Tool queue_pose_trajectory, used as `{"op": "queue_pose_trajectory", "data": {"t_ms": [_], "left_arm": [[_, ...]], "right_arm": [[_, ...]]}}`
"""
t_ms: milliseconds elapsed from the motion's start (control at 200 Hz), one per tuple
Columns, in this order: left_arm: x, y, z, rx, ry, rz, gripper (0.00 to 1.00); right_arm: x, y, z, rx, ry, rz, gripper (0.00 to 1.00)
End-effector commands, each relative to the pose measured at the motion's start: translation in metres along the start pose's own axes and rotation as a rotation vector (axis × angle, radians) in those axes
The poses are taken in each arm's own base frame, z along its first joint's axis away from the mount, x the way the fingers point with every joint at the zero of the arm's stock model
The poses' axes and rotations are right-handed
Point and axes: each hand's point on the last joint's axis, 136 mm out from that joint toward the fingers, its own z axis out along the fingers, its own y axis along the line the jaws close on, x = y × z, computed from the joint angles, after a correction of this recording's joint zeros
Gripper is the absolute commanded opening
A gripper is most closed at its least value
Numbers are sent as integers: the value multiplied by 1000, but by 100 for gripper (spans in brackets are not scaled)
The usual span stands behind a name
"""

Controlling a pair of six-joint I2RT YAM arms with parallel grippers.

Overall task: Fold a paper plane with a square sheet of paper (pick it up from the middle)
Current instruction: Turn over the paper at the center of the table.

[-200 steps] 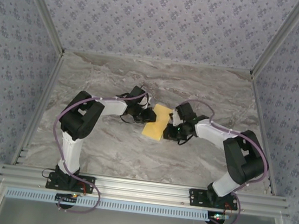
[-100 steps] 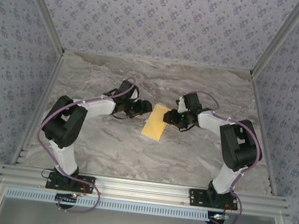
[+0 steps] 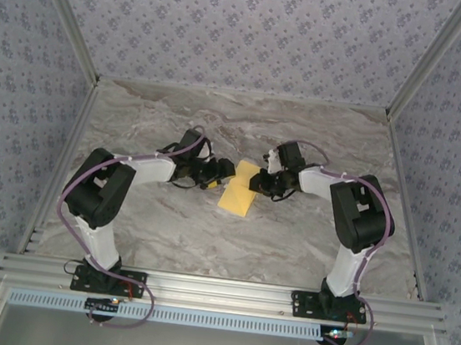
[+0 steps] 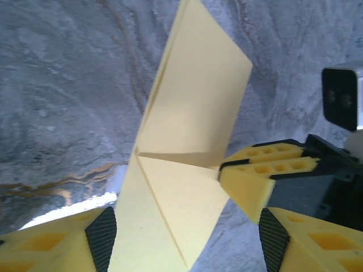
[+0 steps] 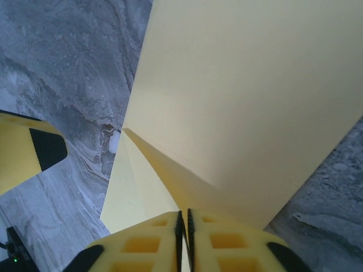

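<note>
Square sheet of paper (image 3: 240, 192) lies near the middle of the bench (image 3: 165, 223), between the two tools, and it is no longer a flat square. In the left wrist view it shows overlapping layers, a diagonal crease running down one panel and a horizontal fold line across its middle, so at least some early folds are made. From above its outline reads as a slanted oblong, not the narrow pointed dart that the task asks for, so I judge the work to be somewhere in its first half: the nose, the centre crease and the wings all look undone. The right tool (image 5: 182, 226) is clenched on one edge of the paper, its two yellow fingers pressed together with the thin sheet between them, and the flap beyond them seems to rise off the bench. The left tool (image 4: 184, 243) is released, its black pads standing wide apart on either side of the paper's near end without gripping it. What remains appears to be several more folds, each needing one tool to hold the sheet down while the other turns a flap over and presses the crease.
</note>
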Motion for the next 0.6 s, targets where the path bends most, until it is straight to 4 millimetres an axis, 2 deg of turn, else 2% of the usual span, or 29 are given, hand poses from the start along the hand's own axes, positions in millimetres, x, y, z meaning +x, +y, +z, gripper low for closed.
{"op": "queue_pose_trajectory", "data": {"t_ms": [0, 410, 595], "left_arm": [[7, -9, 5, 59, 38, -2, 67], [19, -19, 30, 102, 131, 17, 48], [19, -24, 36, 113, 148, 45, 46]], "right_arm": [[-2, -1, -4, -4, -11, 6, 8], [-3, -10, -17, 0, -64, 37, 6], [-2, -11, -17, 0, -62, 39, 6]]}}
